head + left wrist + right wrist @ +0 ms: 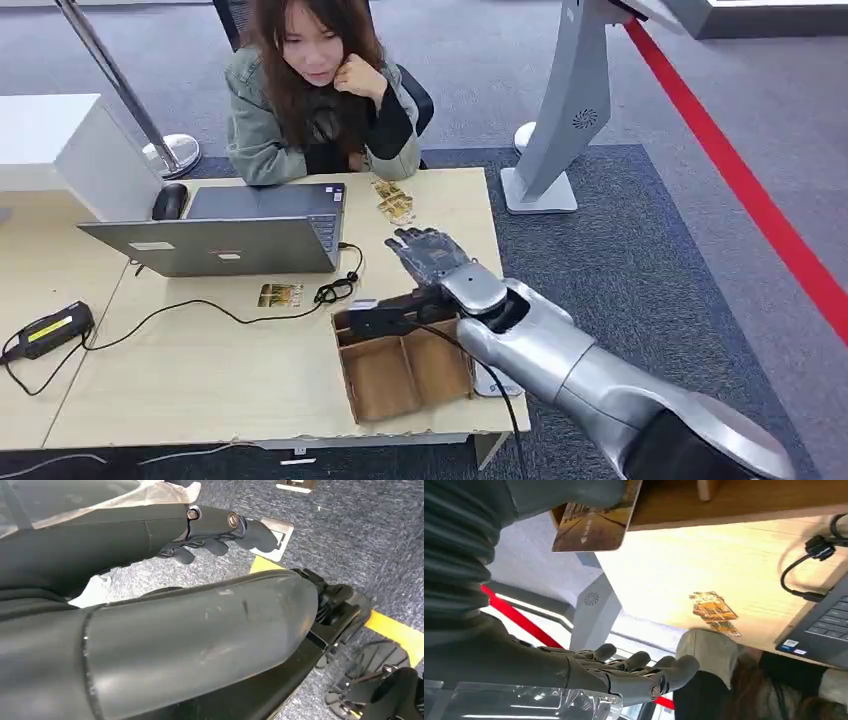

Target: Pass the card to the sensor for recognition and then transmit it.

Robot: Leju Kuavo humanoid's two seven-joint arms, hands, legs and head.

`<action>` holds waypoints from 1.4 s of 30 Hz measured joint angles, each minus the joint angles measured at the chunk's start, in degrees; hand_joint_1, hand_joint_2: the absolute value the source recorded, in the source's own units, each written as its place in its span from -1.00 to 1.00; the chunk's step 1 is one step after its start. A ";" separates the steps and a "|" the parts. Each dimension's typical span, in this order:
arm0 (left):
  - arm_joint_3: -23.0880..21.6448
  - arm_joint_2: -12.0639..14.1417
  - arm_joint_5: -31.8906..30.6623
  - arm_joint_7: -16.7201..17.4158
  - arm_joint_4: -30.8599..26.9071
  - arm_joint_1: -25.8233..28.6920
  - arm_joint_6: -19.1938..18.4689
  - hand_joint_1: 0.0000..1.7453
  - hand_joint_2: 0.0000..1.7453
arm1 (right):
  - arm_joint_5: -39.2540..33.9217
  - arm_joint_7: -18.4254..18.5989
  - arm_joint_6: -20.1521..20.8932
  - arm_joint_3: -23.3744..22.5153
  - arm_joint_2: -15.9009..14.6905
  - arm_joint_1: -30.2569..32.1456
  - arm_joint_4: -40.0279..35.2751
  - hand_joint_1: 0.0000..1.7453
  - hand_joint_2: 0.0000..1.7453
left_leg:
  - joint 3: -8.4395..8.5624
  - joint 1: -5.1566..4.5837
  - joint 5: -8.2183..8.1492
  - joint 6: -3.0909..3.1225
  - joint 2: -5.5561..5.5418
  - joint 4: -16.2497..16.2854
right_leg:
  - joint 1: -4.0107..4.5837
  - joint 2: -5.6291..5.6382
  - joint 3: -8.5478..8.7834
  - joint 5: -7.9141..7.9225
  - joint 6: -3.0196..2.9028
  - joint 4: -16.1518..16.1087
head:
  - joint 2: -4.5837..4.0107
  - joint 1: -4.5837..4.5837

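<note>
**Q:** Right hand (432, 258), head view: where is it?

**A:** Centre of the frame, at the end of the silver arm coming in from the lower right. It hangs over the pale wooden table (200, 380), just above the open brown cardboard box (400, 370). Its fingers point towards the person in a green jacket (310, 90) at the top.

**Q:** What else is on the table?

**A:** A grey laptop (240, 235) sits left of centre. A loose gold card (280, 295) lies below it, and a small heap of gold cards (393, 200) lies above the hand. A black box-shaped reader with a yellow label (45, 330) is at the far left edge.

**Q:** Left wrist view?

**A:** The left hand (220, 530) hangs over grey carpet, fingers loosely bent and apart, holding nothing.

**Q:** Right wrist view?

**A:** The thick grey thumb (569, 492) covers part of a gold-and-brown printed card (594, 527). The dark fingers (639, 667) stretch out straight, well apart from the card.
</note>
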 joint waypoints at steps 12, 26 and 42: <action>-0.17 0.20 0.22 0.00 0.28 -0.10 -0.96 -1.00 -1.00 | -1.27 1.73 1.88 -1.13 -2.40 0.90 -3.78 -0.90 1.00 | 0.00 0.01 0.00 0.00 0.01 -0.01 | 0.00 0.00 -0.01 0.00 0.00 0.00 | 0.00 0.00; -0.50 0.18 0.00 0.00 0.31 -0.19 -0.70 -1.00 -1.00 | -1.20 3.12 2.75 -1.88 -4.54 1.65 -7.06 -0.90 1.00 | 0.00 0.00 0.00 0.00 0.01 0.00 | 0.00 0.00 -0.01 0.00 0.00 0.00 | 0.00 0.00; -0.57 0.18 -0.07 0.00 0.31 -0.22 -0.79 -1.00 -1.00 | -1.68 3.12 3.41 -1.86 -4.90 2.29 -7.43 -0.64 1.00 | 0.01 0.01 0.00 0.00 0.01 -0.01 | 0.01 0.00 0.00 0.00 0.00 0.00 | 0.00 0.00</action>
